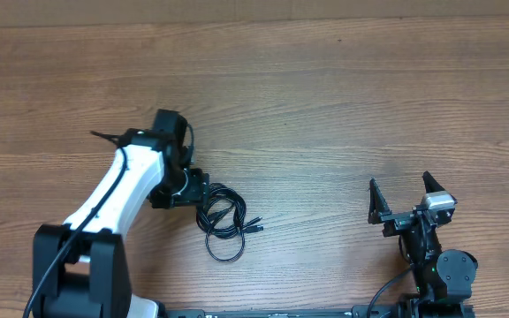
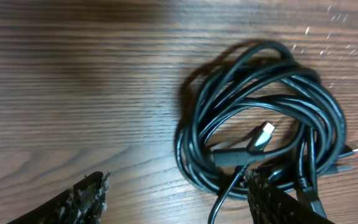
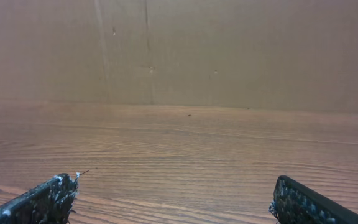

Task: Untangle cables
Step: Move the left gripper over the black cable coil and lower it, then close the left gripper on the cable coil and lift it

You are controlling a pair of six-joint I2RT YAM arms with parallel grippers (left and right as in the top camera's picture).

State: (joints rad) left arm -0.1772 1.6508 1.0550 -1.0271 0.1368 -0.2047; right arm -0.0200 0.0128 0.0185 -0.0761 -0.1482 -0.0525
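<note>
Left gripper (image 2: 178, 183): fingers spread, nothing pinched. The cables (image 2: 260, 118) lie on the bench (image 1: 325, 88) as one coiled black bundle, just ahead of this gripper and off to the right in the wrist view. The finger (image 2: 272, 199) on that side overlaps the coil's near edge; contact cannot be told. One loose strand runs between the fingers, close to that finger. A silver-tipped plug (image 2: 266, 132) lies inside the coil.

Right gripper (image 1: 405, 199): fingers spread wide, empty, well apart from the bundle.
</note>
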